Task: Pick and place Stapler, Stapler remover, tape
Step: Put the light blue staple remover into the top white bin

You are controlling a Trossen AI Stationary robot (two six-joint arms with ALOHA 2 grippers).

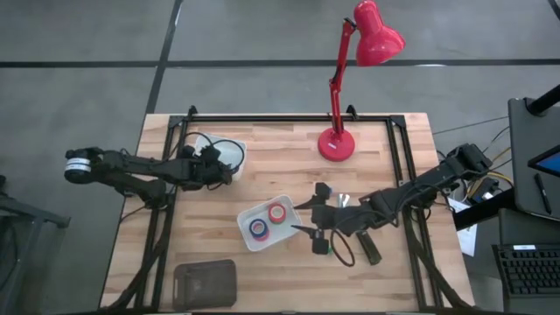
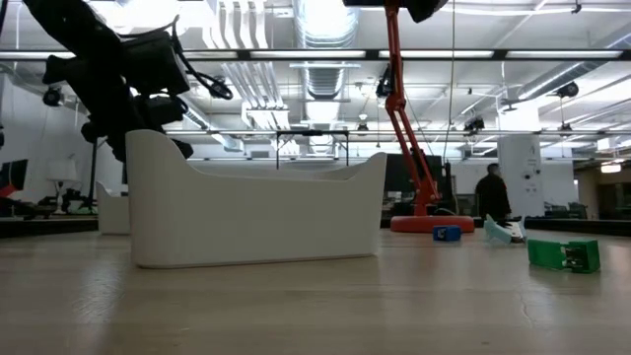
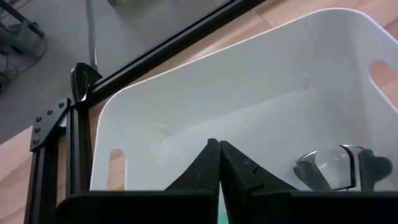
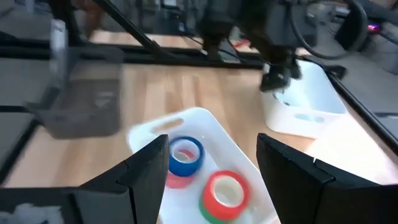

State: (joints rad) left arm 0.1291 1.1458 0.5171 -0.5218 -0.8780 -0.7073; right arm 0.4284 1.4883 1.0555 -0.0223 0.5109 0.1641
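1. Left tool [image 1: 229,168] hangs over a white bin [image 1: 234,150] near the back left of the worktop [image 1: 289,289]; in the left wrist view its two dark fingers [image 3: 205,168] meet tip to tip with nothing between them.
2. Inside that bin, the left wrist view shows a metal staple remover [image 3: 339,167] with dark grips lying on the bin floor, just beside the fingers.
3. Right tool [image 1: 308,216] sits near the middle of the worktop, its fingers [image 4: 149,165] spread wide and empty, just beside a white tray [image 1: 262,238].
4. The tray holds rolls of tape: a blue roll [image 4: 185,155] lying on a pink one, and a red roll [image 4: 225,190] lying on a green one, side by side.
5. A green thing [image 1: 322,248] lies on the worktop under the right arm, and a dark oblong thing [image 1: 371,248] lies just beyond it; whether that is the stapler I cannot tell.
6. A red desk lamp [image 1: 336,143] stands at the back of the worktop, and a dark grey bin [image 1: 205,283] sits at the front left corner.
7. In the low view a person [image 2: 491,194] stands far off in the room.
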